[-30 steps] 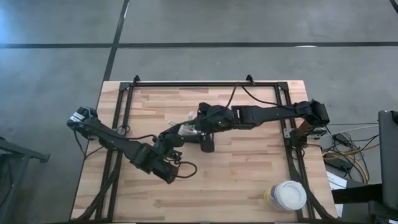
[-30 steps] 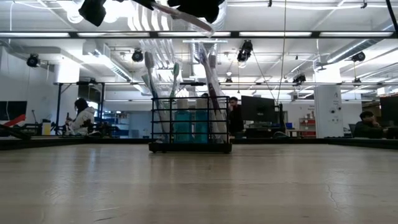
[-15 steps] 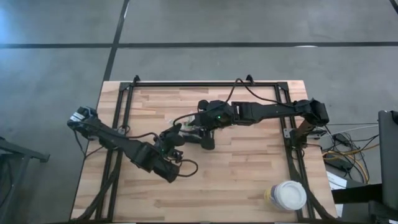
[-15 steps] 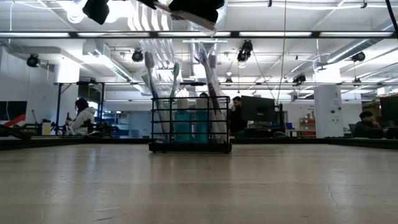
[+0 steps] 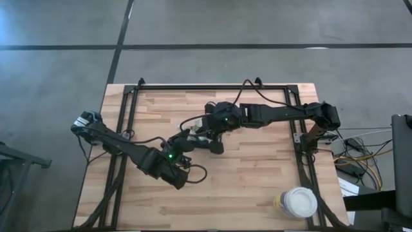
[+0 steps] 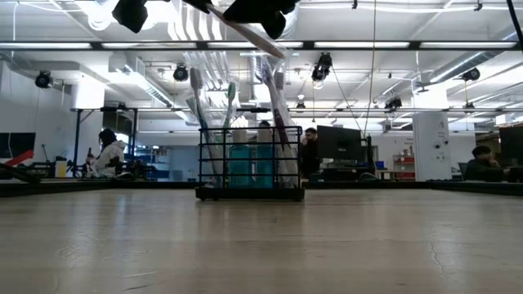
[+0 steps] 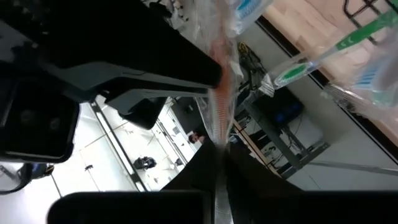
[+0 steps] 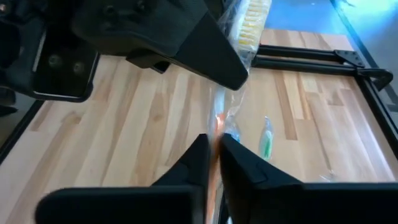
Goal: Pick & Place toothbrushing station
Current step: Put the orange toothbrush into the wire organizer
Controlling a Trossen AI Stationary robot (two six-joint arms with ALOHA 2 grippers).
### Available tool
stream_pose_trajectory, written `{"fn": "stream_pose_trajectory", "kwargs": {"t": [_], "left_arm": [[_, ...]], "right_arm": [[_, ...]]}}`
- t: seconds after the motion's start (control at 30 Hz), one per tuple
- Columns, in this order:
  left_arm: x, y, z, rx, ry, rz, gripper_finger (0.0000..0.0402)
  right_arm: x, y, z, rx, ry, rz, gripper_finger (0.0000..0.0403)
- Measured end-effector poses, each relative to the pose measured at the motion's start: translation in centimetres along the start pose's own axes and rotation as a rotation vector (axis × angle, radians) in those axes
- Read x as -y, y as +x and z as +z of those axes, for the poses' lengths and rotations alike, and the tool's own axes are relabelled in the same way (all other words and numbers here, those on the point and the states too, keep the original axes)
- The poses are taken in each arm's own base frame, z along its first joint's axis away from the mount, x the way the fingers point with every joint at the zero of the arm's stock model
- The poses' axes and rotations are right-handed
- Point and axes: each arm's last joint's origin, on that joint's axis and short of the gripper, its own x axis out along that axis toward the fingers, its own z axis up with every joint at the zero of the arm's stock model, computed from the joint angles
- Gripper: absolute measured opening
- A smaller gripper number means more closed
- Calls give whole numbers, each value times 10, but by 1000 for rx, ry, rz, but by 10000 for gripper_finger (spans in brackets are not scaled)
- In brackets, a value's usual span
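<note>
Your toothbrushing station point(image 6: 249, 163) sits upright at table centre, full of wrapped toothbrushes point(image 6: 274, 122). R gripper point(image 8: 214, 158) – over it from 3 o'clock – is pinched on one orange wrapped toothbrush point(image 8: 219, 118). L gripper point(image 7: 217, 155), coming from 8 o'clock, clamps the same brush.

Two arms, both matte black, chunky boxy segments with rounded joint housings. Left arm point(image 5: 129, 151) has a silver-grey fitting at its base by the table's left edge; black cable loops off its forearm. Small green LED lit on each wrist. Right arm point(image 5: 277, 116) is slimmer along the forearm, thin black cable arching over it near the far edge. Fingers point(image 8: 189, 165) are flat black wedges, smooth, tapering to thin tips.
</note>
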Motion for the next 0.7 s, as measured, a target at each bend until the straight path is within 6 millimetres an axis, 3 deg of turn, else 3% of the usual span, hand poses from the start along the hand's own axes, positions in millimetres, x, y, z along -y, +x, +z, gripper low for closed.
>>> {"fn": "stream_pose_trajectory", "kwargs": {"t": [0.17, 0.4, 0.7], "left_arm": [[-1, 0, 0, 0, -28, 2, 25], [-7, -3, -3, 7, -84, 10, 68], [-21, -20, -30, 47, -236, 46, 110]], "right_arm": [[1, -1, 0, -2, -1, 3, 15], [-1, -5, 2, 10, -9, 15, 10], [-6, -33, 10, 31, -28, 10, 6]]}}
